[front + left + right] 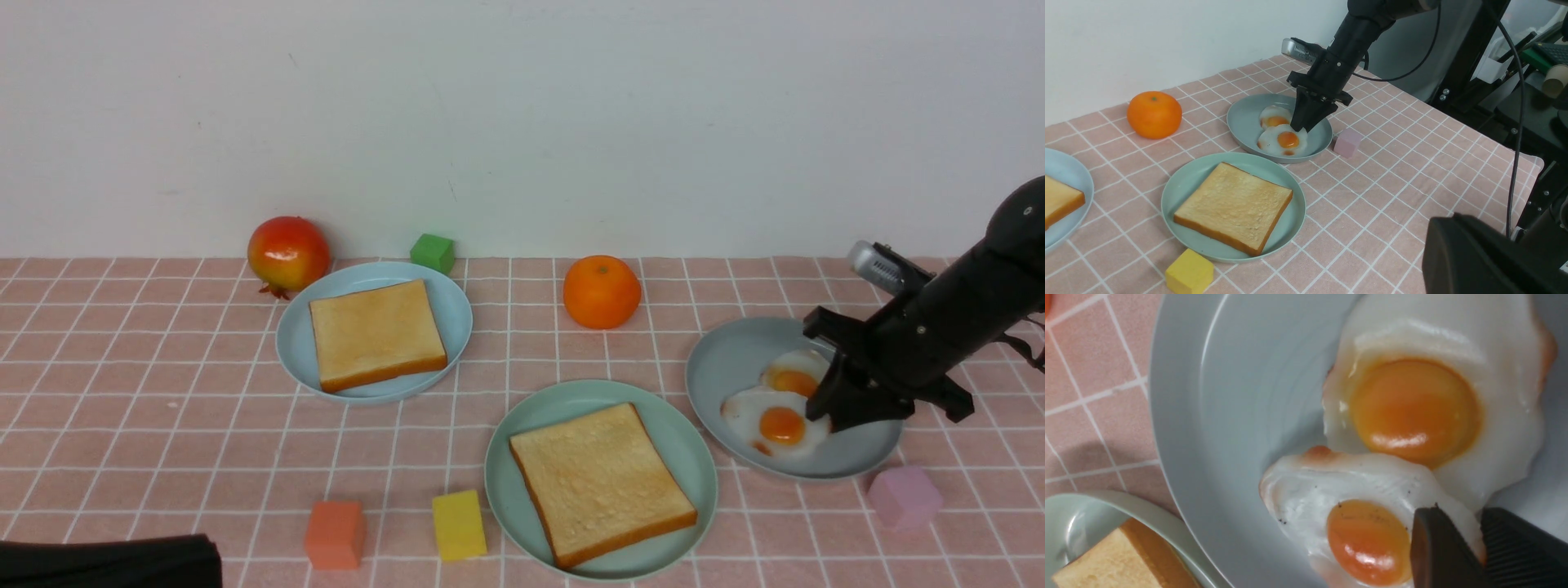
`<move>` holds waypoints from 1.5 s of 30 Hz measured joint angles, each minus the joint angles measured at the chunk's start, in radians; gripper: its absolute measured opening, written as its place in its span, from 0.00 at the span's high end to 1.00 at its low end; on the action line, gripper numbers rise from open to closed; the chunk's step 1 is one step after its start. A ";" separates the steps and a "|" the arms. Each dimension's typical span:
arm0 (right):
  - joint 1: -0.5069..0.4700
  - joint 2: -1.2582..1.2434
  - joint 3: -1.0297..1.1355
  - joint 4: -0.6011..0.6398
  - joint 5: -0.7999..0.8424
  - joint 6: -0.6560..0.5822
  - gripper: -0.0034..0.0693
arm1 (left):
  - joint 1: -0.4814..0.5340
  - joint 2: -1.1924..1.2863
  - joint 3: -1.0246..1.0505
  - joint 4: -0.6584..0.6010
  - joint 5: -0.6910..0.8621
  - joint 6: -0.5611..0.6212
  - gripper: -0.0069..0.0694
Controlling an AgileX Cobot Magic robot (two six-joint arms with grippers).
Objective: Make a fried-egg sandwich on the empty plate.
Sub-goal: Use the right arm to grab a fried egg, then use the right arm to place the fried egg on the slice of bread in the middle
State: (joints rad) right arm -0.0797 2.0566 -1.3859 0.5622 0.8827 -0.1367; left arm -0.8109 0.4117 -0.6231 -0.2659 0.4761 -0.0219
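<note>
The right fingers (1437, 551) are pinched narrow on the edge of the front egg (780, 425) on the grey plate (727, 359), right of the green plate (555, 404). One toast (600, 482) lies on the green plate. The other toast (375, 333) is on the blue plate (453, 310), back left. The left fingers (1470, 253) are closed.

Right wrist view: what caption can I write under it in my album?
The right tool pinches the edge of one fried egg, beside a second egg on the grey plate.
</note>
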 joint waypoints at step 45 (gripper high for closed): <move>0.293 -0.560 0.198 0.302 0.139 -0.221 0.84 | 0.000 0.060 0.000 0.231 0.010 -0.263 0.89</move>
State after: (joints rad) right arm 0.2130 1.4961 -1.1877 0.8643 1.0220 -0.3580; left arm -0.8109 0.4716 -0.6231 -0.0345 0.4858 -0.2851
